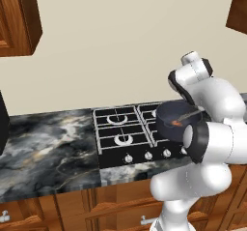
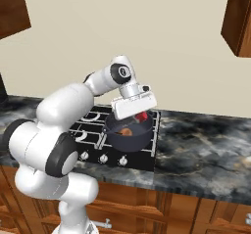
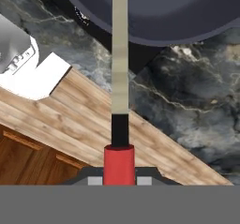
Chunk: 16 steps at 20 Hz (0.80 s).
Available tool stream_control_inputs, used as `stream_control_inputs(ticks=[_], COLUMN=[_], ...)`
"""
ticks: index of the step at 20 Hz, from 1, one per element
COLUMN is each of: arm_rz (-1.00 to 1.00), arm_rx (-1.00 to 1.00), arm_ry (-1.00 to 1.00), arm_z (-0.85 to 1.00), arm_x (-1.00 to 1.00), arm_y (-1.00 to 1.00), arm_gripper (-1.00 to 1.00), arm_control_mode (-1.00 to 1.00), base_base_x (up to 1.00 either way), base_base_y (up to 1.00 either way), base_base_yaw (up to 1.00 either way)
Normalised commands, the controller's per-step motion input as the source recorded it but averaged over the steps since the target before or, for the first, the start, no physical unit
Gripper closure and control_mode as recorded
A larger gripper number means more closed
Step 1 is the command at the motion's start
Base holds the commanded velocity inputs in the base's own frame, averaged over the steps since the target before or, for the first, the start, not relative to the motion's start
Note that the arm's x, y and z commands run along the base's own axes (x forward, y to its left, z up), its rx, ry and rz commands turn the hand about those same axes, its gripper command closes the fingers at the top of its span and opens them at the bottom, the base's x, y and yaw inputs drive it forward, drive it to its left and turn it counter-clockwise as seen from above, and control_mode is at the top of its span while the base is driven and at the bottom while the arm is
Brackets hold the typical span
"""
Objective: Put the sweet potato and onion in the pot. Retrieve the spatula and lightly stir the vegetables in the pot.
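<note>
Over on the left we have a long stretch of dark marbled worktop (image 1: 48,143), running along the cream wall with wooden cabinet fronts under its front edge. Next along comes the black gas stove (image 1: 120,133), set into the worktop with its row of knobs facing us at the front. On the stove's right-hand side, toward the front edge, sits the pot (image 2: 128,135), dark blue-grey and upright on its burner. Inside it, in the right base view, we catch an orange-brown lump (image 2: 127,131) low against the pot's floor; we cannot tell whether that is the sweet potato or the onion. Leaning into the pot is the spatula (image 3: 120,78): in the hand view its red handle sits right between the fingers, then a short black collar, then the pale shaft running straight up and over the pot's rim. In the left base view a thin pale line slants down inside the pot to an orange spot. The gripper (image 2: 142,114) hangs just above the pot's far right rim, clenched tight on the spatula's red handle, with the white arm arching over from the stove's front. To the right, more marbled worktop carries on to the corner.
</note>
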Motion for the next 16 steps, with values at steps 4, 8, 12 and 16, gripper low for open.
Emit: stream_control_inputs(ticks=[4, 8, 12, 16], arm_rz=[0.0, 0.0, 0.0, 0.0], arm_rx=[-0.01, -0.04, -0.04, 0.0], arm_ry=[0.0, 0.04, 0.0, 0.0], arm_z=[-0.34, -0.46, -0.22, 0.2], arm_x=[0.25, 0.23, 0.2, 0.04], arm_y=[0.0, 0.0, 0.0, 0.0], arm_gripper=[1.0, 1.0, 1.0, 1.0], arm_control_mode=[-1.0, -1.0, -1.0, -1.0], base_base_x=[0.0, 0.0, 0.0, 0.0], base_base_y=[0.0, 0.0, 0.0, 0.0], base_base_yaw=[0.0, 0.0, 0.0, 0.0])
